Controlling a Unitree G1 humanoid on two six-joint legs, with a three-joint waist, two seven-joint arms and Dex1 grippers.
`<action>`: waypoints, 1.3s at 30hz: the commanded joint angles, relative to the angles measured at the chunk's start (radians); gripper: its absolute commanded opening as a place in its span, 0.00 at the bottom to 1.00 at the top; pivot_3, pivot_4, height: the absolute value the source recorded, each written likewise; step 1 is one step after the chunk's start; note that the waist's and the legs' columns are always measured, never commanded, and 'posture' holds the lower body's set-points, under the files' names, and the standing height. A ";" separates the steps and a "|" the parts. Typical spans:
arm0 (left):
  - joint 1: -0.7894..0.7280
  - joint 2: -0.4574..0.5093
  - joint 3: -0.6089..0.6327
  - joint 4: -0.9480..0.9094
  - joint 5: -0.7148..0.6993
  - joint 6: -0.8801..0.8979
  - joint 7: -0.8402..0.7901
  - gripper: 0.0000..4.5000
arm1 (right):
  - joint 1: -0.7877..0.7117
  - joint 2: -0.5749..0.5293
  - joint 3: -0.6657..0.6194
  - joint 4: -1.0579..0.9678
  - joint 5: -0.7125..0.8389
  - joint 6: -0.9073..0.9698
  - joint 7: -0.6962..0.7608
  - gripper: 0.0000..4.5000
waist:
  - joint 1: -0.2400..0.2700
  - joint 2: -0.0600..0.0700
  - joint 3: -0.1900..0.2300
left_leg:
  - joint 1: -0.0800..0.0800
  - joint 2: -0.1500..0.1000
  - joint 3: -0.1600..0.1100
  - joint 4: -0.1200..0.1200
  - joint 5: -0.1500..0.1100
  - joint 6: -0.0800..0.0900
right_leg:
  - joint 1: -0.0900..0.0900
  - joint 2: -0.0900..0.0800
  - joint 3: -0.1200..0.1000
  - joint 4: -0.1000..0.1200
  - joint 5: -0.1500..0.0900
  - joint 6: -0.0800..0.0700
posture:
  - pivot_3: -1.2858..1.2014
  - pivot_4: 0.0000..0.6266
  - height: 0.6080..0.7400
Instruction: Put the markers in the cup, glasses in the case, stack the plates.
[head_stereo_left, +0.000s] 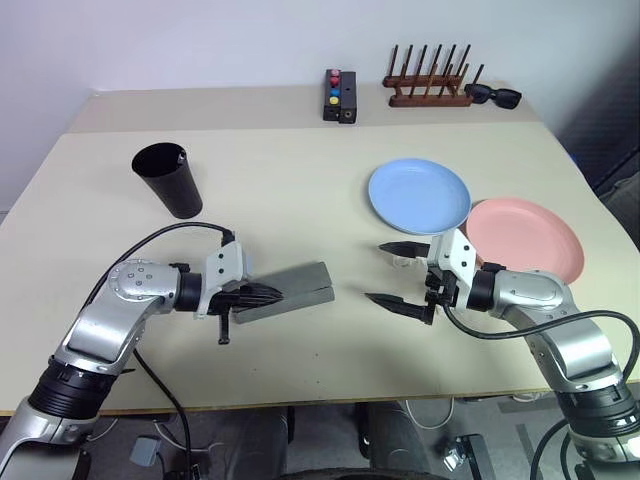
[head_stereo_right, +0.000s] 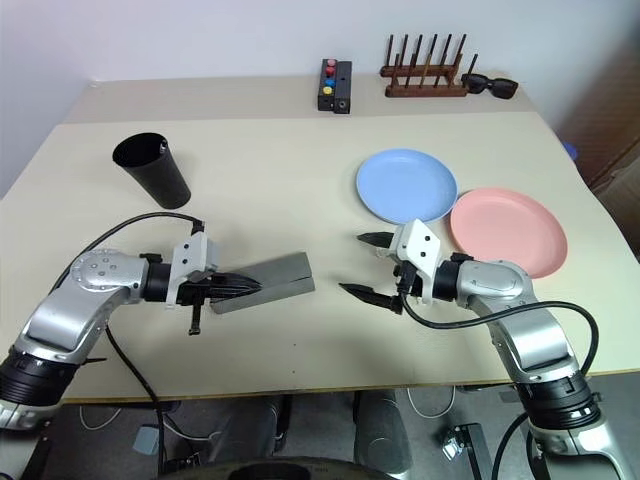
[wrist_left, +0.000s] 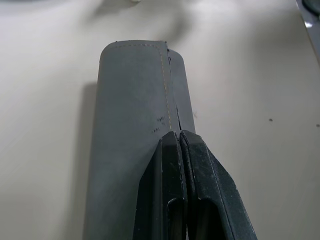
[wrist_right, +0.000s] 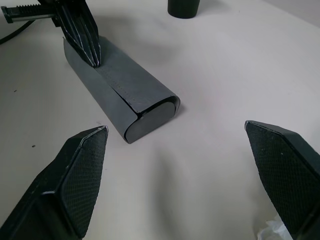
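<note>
Two grippers hang over the near part of the beige table (head_stereo_left: 300, 190), facing each other. The left gripper (head_stereo_left: 262, 294) has its black fingers pressed together, tips resting on top of the grey case (head_stereo_left: 290, 291); whether they pinch its flap or only touch it cannot be told. The case lies shut on the table between the two arms, its rounded end toward the right gripper (head_stereo_left: 396, 272), whose fingers are spread wide with nothing between them. Just to the right and farther back sits the light blue plate (head_stereo_left: 419, 195), and the pink plate (head_stereo_left: 525, 238) lies beside it to the right, their rims meeting or slightly overlapping. The black cup (head_stereo_left: 168, 180) stands upright on the left, well apart from the case. At the far edge are a black box with coloured buttons (head_stereo_left: 340, 96), a wooden rack (head_stereo_left: 428, 84) and black sunglasses (head_stereo_left: 493, 95)
</note>
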 joint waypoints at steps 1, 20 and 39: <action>0.006 -0.001 0.006 -0.021 -0.005 0.006 0.012 0.01 | -0.014 0.023 -0.017 -0.011 0.030 -0.009 0.000 1.00 | 0.000 0.000 0.000 | 0.000 0.000 0.000 0.000 0.000 0.000 | 0.000 0.000 0.000 0.000 0.000 0.000 | 0.52 0.24 0.95; -0.034 -0.056 0.275 -0.002 -0.134 0.028 0.217 0.01 | -0.184 0.052 -0.054 0.250 -0.143 -0.089 -0.197 1.00 | -0.004 0.000 0.000 | 0.000 0.000 0.000 0.000 0.000 0.000 | 0.000 0.000 0.000 0.000 0.002 0.003 | 0.52 0.24 0.95; 0.096 -0.127 0.225 -0.081 -0.112 -0.010 0.288 0.01 | -0.343 -0.097 0.023 0.692 -0.429 -0.489 -0.126 1.00 | -0.007 0.000 0.000 | 0.000 0.000 0.001 -0.001 0.000 0.000 | -0.002 0.000 0.001 0.000 0.002 0.002 | 0.52 0.24 0.95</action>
